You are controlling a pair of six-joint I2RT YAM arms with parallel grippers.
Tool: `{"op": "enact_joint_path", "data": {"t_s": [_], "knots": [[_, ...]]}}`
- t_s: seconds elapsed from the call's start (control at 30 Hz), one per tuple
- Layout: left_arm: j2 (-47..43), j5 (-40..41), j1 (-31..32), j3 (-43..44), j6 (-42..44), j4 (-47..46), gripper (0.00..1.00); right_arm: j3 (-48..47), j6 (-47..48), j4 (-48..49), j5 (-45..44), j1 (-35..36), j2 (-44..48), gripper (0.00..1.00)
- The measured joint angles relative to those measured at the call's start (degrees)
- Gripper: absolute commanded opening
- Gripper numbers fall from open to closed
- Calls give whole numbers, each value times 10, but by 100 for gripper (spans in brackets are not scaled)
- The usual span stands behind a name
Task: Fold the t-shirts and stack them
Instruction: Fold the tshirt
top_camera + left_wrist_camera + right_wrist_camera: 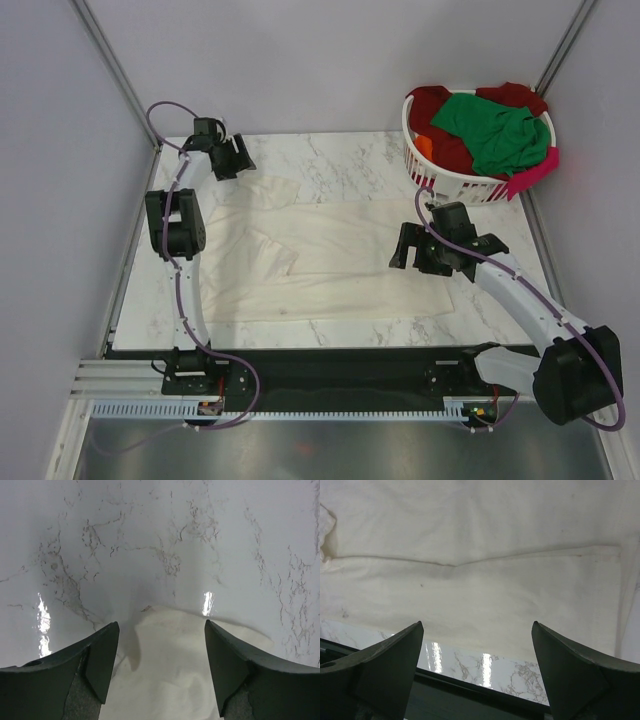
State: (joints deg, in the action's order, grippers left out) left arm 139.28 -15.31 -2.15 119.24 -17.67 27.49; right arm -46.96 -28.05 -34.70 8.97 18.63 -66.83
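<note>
Cloth is lying flat across the middle of the marble table (330, 150) — the cream shirt (340, 265), soft and lightly creased. I am watching the left gripper (161, 629) hanging over the rounded tip of the far-left sleeve, jaws spread, pinching nothing. Its camera is showing glossy grey-veined stone beyond. The right gripper (477, 630) is hovering over the shirt's right end, jaws wide apart. Its camera is picking out a long lapped edge and faint specks. From above, the white slatted basket (470, 185) is sitting at the far right corner, holding a green shirt (495, 130), a red shirt (430, 100), orange cloth (425, 148) and pink cloth (535, 172).
</note>
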Motion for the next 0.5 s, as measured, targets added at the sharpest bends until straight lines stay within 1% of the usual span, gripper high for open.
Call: {"op": "enact_joint_path", "data": {"t_s": [0.03, 0.1, 0.2, 0.23, 0.3, 0.33, 0.37, 0.4, 0.43, 0.47, 0.5], "knots": [[5, -2, 0, 0, 0, 2, 73, 0, 1, 0, 0, 0, -1, 98], [12, -8, 0, 0, -3, 2, 72, 4, 4, 5, -1, 0, -1, 98], [18, -26, 0, 3, -11, 1, 65, 13, 8, 5, -1, 0, -3, 98], [19, -33, 0, 3, -14, 2, 60, 16, 9, 4, -2, 0, -3, 98], [24, -46, 0, 5, -21, 1, 57, 19, 10, 4, -3, 0, -3, 98], [27, -51, 1, 8, -25, 0, 49, 21, 10, 4, -4, 0, -3, 98], [27, -54, 2, 9, -28, 0, 45, 22, 11, 4, -5, 0, -2, 98], [28, -57, 3, 9, -30, 1, 38, 23, 12, 4, -5, 0, -2, 98], [30, -59, 3, 10, -32, 2, 20, 24, 12, 4, -5, 0, -2, 98], [33, -61, 4, 13, -37, 2, 9, 24, 12, 4, -5, 0, -2, 98], [36, -63, 6, 17, -39, 2, 2, 24, 13, 4, -5, 0, -2, 98]]}}
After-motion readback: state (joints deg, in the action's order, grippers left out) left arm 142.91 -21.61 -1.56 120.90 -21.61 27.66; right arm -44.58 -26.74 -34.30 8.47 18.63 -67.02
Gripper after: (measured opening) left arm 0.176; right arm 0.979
